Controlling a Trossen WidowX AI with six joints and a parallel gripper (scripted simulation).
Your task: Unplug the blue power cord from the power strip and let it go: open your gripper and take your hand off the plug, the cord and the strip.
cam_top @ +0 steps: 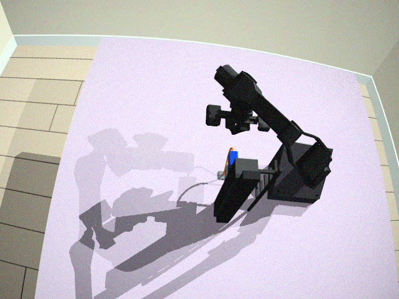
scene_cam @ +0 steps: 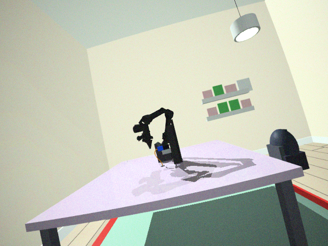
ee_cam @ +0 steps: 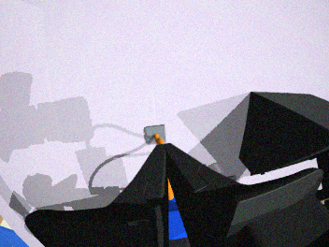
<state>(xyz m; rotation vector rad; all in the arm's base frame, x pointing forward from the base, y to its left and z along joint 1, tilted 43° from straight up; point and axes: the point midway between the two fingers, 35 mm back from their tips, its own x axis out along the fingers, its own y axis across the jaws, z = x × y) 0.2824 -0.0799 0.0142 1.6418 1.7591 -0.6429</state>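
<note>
The gripper (scene_cam: 149, 144) hangs in the air above the table (scene_cam: 232, 172), fingers pressed together w/ nothing between them; in the wrist view the two dark fingers meet in one sharp tip. The blue plug (cam_top: 234, 157) is not held. It sits apart from the tips, below them and a bit back toward the arm's base side, at the far end of the power strip (cam_top: 233, 192), and it looks still seated there, though the socket itself is hidden. The plug seems to stick out sideways, approx. at right angle to the strip's long body, which stands up from the table. An orange cord (cam_top: 229, 157) loops from the plug down to a small grey block (ee_cam: 155, 134) on the table, just in front of the tips in the wrist view. So the coming move probably needs the fingers spread first, then down and back onto the plug.
</note>
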